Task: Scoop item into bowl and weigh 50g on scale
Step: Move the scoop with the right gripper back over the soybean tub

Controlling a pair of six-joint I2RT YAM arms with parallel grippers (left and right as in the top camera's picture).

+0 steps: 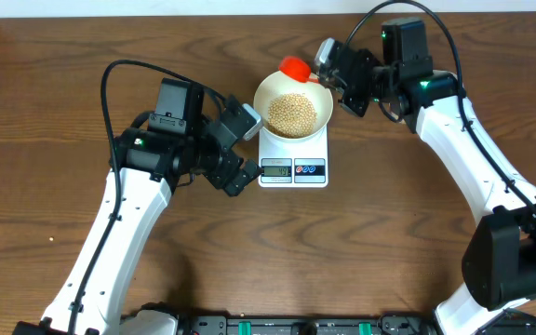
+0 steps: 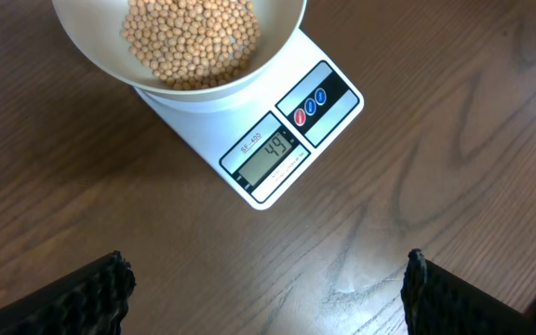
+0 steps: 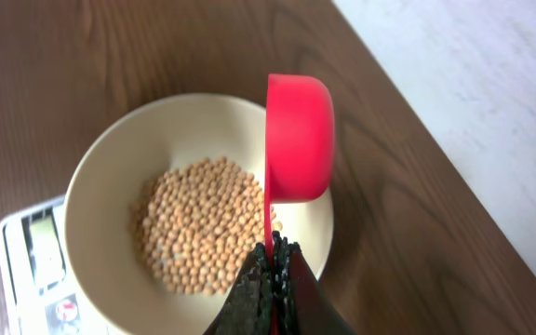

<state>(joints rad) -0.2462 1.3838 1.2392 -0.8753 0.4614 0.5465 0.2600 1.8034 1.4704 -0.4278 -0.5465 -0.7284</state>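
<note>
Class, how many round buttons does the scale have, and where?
3. The red button and the two blue buttons sit side by side on the scale, just beside its display. None appear hidden.

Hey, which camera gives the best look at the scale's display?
Left wrist. There the display of the scale is large and sharp, reading what looks like 49. Overhead shows the display much smaller. Right wrist catches only a corner of the scale, its display at a glancing angle.

Matt wood-grain table, smooth white bowl, glossy red scoop, probably plastic
</note>
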